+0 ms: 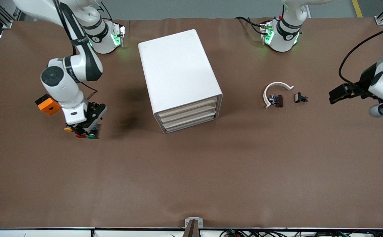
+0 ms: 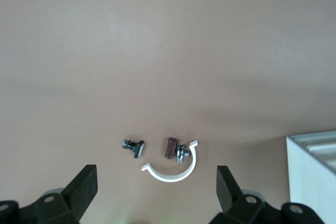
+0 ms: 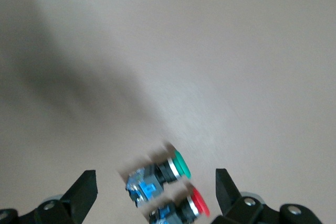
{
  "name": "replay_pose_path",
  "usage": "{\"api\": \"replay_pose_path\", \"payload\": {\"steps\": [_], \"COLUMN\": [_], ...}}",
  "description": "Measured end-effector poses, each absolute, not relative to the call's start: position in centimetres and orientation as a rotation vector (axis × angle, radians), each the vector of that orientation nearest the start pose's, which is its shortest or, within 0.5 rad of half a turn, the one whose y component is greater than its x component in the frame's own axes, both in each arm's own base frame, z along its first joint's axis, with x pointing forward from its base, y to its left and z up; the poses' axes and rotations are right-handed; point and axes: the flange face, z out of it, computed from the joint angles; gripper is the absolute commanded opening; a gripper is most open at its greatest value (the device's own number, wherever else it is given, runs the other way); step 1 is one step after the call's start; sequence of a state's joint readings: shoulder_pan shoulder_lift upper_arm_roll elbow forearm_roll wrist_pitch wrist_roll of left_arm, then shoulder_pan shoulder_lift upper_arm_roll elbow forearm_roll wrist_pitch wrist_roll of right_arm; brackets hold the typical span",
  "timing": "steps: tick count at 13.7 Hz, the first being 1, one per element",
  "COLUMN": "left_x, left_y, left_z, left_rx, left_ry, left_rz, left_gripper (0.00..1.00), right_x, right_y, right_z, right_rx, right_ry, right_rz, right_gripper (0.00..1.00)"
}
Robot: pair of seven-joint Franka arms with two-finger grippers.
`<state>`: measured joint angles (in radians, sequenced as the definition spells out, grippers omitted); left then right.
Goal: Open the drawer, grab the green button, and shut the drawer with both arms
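The right tool is hanging low over the table toward the right arm's end, its fingers spread wide and gripping nothing. The button, green-capped, is lying on its side on the table directly under this tool, in the gap between the open fingers, touching neither. A red-capped button is lying just beside it, also under the tool, and a yellow-orange-capped button is showing at the tool's edge in the front view.

The drawer, lowest of three fronts on the white cabinet, is sitting flush and shut, well apart from both tools, between them.

The left tool is hovering over the left arm's end of the table, fingers also wide apart and empty. A white curved clip and two small dark clamp pieces are lying on the table ahead of it.
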<state>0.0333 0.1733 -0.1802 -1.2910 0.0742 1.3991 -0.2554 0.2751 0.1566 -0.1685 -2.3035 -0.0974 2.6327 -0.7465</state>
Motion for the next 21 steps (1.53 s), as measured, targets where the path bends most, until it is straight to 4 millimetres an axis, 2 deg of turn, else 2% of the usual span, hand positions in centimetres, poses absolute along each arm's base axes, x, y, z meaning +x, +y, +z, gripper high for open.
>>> {"api": "replay_pose_path", "payload": {"steps": [2, 5, 11, 14, 19, 21], "left_x": [56.7, 54.7, 52.9, 52.9, 54.6, 55.1], "left_y": [-5.9, -5.7, -5.2, -4.9, -4.6, -3.9], "left_z": [65.1, 66.0, 66.3, 66.4, 64.1, 63.4], "left_rx": [-3.083, -3.075, -3.072, -3.111, -3.124, -3.122], "left_ry": [-0.176, -0.180, -0.199, -0.213, -0.229, -0.250], "left_rz": [0.096, 0.117, 0.127, 0.086, 0.057, 0.062], "left_gripper": [1.00, 1.00, 1.00, 1.00, 1.00, 1.00], "right_x": [54.0, 54.0, 53.4, 53.1, 52.6, 52.5], "right_y": [4.6, 4.0, 3.0, 3.0, 2.9, 3.1], "right_z": [30.3, 31.2, 33.1, 35.5, 39.3, 41.8], "right_rx": [-3.027, -3.132, -3.191, -3.186, -3.175, -3.183], "right_ry": [-1.195, -0.791, -0.144, -0.059, -0.002, 0.027], "right_rz": [-0.259, -0.304, -0.280, -0.279, -0.293, -0.231], "right_gripper": [1.00, 1.00, 1.00, 1.00, 1.00, 1.00]}}
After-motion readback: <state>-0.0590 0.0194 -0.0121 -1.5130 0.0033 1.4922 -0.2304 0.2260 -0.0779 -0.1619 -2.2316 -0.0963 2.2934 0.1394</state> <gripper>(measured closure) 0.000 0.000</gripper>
